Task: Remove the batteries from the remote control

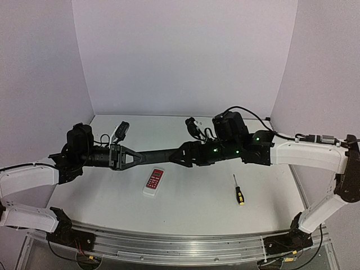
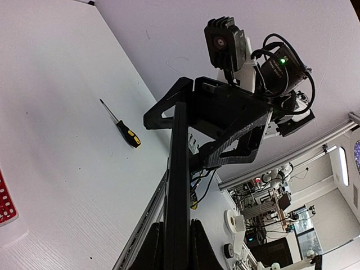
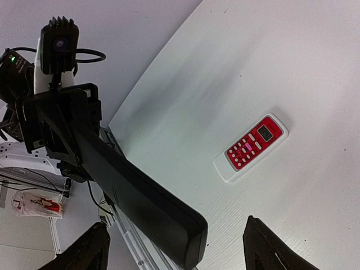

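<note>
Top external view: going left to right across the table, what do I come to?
From the left: left gripper → white remote → right gripper → screwdriver. The black remote spans between both grippers, so it's left out.

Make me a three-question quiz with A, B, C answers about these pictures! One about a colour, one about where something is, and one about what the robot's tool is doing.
1. The white remote on the table has a button panel coloured:
A blue
B green
C red

2. The screwdriver lies:
A on the table, right of the white remote
B on top of the white remote
C inside a box

3. The left tool is:
A open and empty
B shut on the black remote, held above the table
C shut on the screwdriver

Answers:
1 C, the right wrist view shows red.
2 A, the top view shows it there.
3 B, its fingers clamp the remote's end.
</note>
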Controlling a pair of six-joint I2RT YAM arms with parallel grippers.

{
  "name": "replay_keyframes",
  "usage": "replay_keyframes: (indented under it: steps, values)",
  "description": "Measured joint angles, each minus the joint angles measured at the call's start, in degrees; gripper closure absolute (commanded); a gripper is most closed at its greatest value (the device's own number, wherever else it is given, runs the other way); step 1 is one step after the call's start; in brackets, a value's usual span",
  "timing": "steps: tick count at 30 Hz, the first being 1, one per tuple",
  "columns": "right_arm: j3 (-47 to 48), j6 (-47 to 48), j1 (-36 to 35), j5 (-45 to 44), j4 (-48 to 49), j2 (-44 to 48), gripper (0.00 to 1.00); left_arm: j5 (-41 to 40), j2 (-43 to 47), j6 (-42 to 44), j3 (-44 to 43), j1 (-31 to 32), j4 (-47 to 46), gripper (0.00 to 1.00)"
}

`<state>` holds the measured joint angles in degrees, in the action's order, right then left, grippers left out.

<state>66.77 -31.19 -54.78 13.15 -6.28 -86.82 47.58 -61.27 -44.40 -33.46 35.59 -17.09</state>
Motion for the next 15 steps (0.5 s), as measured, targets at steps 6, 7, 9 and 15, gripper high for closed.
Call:
replay_keyframes:
  steps: [6, 7, 9, 15]
  values:
    - [1.2, -0.5, 0.0, 0.9, 2.5, -3.1, 0.32, -0.2, 0.1, -1.6, 0.8, 0.0, -0.7, 1.0]
    - [1.2, -0.6, 0.0, 0.9, 2.7, -3.2, 0.35, -0.2, 0.1, -1.8, 0.9, 0.0, -1.2, 1.0]
    - [1.2, -1.0, 0.0, 0.8, 3.1, -3.3, 0.4, -0.1, 0.1, -2.2, 1.0, 0.0, -1.7, 1.0]
    - [1.5, -1.7, 0.0, 1.6, 4.1, -3.3, 0.6, 0.3, 0.1, -3.0, 1.1, 0.0, -3.3, 1.0]
